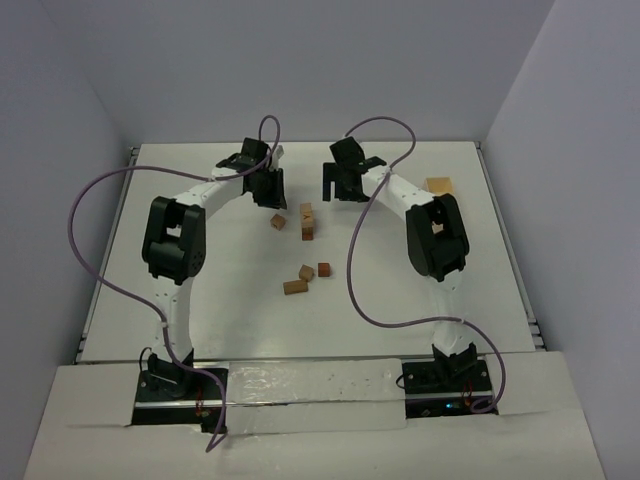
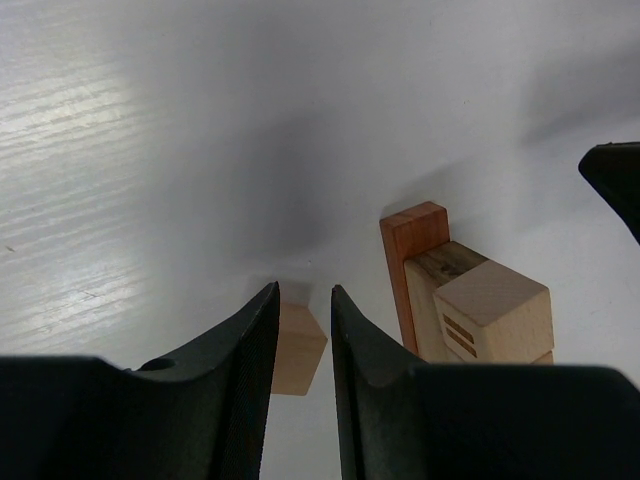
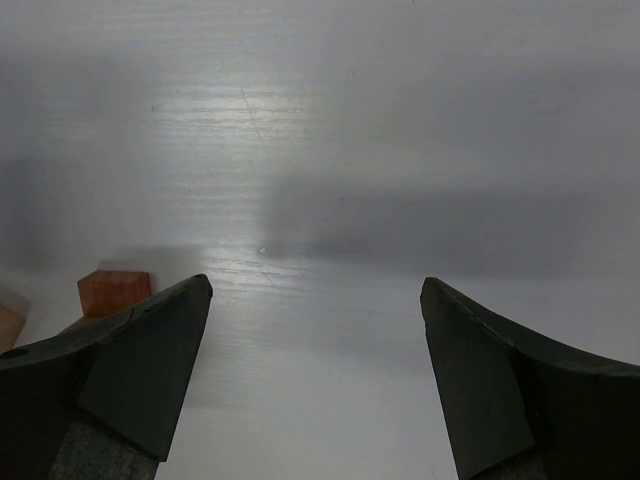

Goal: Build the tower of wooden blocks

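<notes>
The tower point(image 1: 307, 222) is a short stack of tan and reddish wood blocks at mid-table; in the left wrist view it shows as an upright reddish bar point(image 2: 412, 258) against pale blocks point(image 2: 492, 308). My left gripper point(image 1: 270, 194) hovers just left of it, its jaws shut to a narrow slit point(image 2: 303, 290) with nothing between them. A loose tan block point(image 2: 300, 348) lies on the table under those fingertips point(image 1: 278, 221). My right gripper point(image 1: 338, 188) hangs open point(image 3: 316, 285) over bare table, right of the tower. A reddish block point(image 3: 113, 292) sits beyond its left finger.
Three loose wood blocks lie nearer the arms: a reddish cube point(image 1: 324, 269), a tan one point(image 1: 307, 272) and a short bar point(image 1: 294, 287). A pale wooden piece point(image 1: 439, 185) rests at the back right. White walls enclose the table on three sides.
</notes>
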`<act>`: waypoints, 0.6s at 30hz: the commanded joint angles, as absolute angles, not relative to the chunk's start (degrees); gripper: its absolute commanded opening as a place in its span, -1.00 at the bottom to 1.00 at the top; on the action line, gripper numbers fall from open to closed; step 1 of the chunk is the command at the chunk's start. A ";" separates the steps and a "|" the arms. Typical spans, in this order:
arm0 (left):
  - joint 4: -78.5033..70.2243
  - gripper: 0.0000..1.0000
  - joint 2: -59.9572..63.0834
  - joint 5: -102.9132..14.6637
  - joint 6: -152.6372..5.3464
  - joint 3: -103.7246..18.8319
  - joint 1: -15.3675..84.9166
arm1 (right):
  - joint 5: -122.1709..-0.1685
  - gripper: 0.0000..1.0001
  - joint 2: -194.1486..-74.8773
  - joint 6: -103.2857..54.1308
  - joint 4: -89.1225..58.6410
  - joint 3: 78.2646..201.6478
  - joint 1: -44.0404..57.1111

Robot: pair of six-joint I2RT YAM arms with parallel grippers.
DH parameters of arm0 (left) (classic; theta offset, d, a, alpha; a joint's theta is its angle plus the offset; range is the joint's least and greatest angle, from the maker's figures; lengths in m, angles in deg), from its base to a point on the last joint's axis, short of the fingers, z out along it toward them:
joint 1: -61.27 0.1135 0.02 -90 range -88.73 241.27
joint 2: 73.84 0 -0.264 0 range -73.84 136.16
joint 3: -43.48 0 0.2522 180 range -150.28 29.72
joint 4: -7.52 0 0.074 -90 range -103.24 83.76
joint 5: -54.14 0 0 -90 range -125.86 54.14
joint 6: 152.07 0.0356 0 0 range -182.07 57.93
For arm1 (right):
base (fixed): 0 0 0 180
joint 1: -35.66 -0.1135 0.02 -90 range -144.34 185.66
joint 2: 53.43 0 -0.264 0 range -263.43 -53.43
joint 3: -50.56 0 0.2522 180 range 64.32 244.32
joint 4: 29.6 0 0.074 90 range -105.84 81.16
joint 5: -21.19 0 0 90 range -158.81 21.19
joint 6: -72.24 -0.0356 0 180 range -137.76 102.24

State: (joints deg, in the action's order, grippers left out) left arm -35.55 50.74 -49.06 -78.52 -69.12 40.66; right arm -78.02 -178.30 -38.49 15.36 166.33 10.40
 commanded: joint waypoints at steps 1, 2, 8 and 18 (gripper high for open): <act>-35.15 -0.32 51.22 -48.27 -80.27 -70.35 38.95 | -80.58 0.85 -180.08 -40.97 16.86 170.14 9.03; -34.97 -0.32 51.23 -48.62 -80.54 -69.66 38.95 | -80.41 0.84 -180.18 -41.15 16.86 170.05 8.94; -33.97 -0.30 51.04 -49.93 -81.44 -67.03 38.64 | -79.75 0.83 -180.43 -41.76 16.81 168.95 8.50; -34.69 -0.29 48.77 -50.02 -81.50 -63.46 38.11 | -79.41 0.83 -180.43 -43.13 17.49 169.36 8.27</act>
